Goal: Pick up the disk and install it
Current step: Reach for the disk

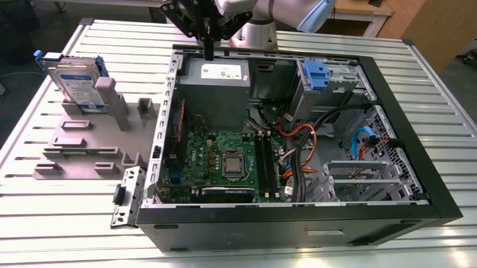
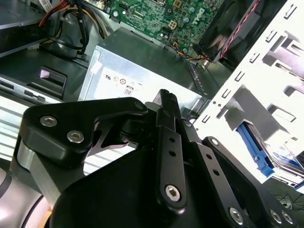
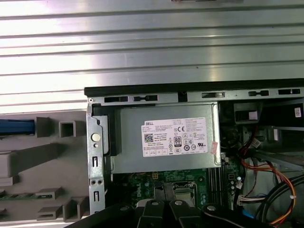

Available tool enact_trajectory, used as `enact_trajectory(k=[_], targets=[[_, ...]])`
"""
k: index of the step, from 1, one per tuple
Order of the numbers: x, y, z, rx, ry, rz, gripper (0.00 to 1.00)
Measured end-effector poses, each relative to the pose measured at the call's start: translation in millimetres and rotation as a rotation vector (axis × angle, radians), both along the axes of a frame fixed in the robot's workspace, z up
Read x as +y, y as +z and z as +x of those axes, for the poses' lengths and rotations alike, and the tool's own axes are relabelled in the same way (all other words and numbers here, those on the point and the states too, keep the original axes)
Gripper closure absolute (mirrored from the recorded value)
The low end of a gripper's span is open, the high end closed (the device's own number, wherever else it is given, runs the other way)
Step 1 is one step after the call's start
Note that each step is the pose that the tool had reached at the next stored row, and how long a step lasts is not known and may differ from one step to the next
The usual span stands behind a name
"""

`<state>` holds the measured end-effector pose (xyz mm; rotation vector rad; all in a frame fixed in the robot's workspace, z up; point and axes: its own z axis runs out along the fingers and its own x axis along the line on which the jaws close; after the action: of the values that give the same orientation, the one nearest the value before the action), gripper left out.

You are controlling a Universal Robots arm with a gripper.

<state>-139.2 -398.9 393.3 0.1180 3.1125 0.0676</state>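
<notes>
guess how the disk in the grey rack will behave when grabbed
Probably stiff: the disk looks like a metal slab in a blue frame. Likely heavy for its size. Standing on edge in the grey rack, it may tip if nudged.

An open computer case (image 1: 298,223) sits on a slatted table (image 1: 60,223).

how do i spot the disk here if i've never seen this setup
Find the open computer case; on the exterior view's left of it lies a grey holder. The disk stands on edge at that holder's far end: a silver slab with a white-and-blue label in a blue frame, unlike the drive-less blue bracket inside the case.
</notes>
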Motion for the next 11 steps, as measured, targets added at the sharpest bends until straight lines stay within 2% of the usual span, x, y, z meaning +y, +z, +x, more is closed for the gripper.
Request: enact_trajectory(k=[11], targets=[[0.0,-0.1,-3.9,0.0000,0.000,0.0001,0.89]])
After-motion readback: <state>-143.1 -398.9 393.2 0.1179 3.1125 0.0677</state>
